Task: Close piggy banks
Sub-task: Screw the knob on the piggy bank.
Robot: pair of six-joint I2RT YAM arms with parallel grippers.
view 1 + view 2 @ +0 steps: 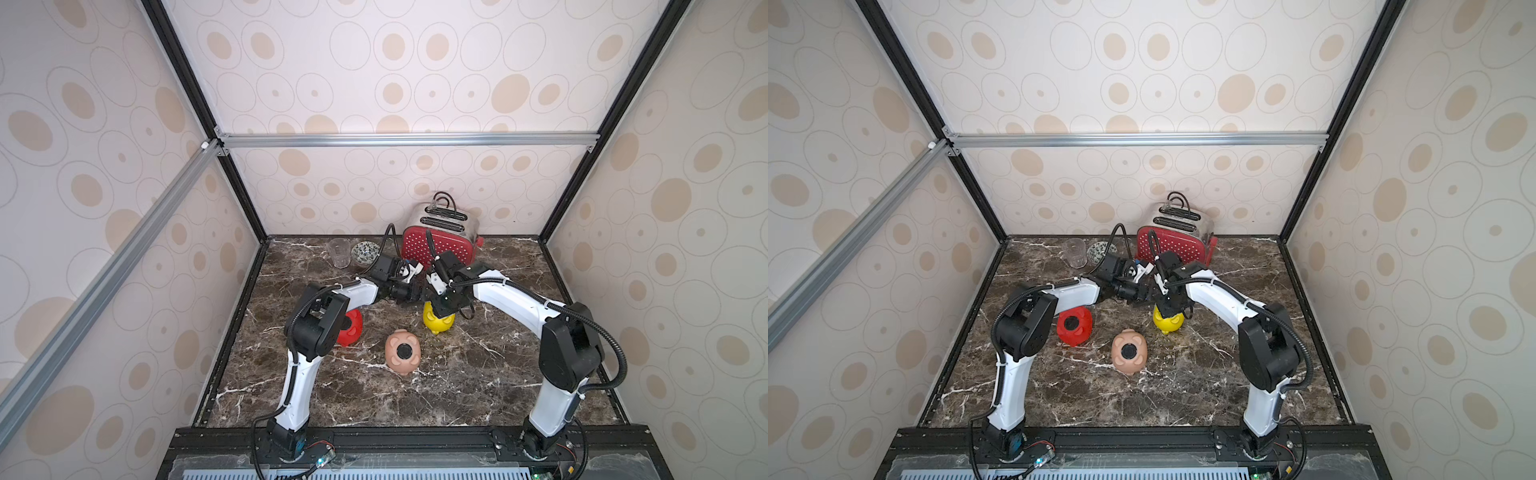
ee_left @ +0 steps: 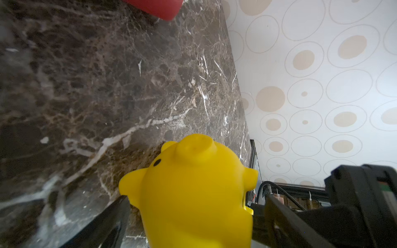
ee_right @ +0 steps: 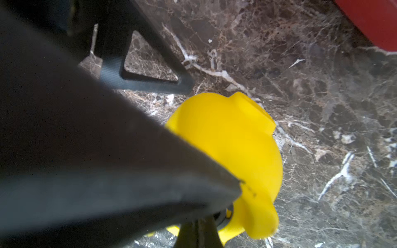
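Red dotted toaster [image 1: 436, 245] at back wall. Clear glass [image 1: 338, 252] just beside patterned dish [image 1: 365, 253], on marble tabletop [image 1: 498, 374].

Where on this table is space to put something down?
Free: the front strip of table between the pink pig and the front edge; the back right corner beside the toaster. Crowded: around the yellow pig, where left arm and right arm meet.
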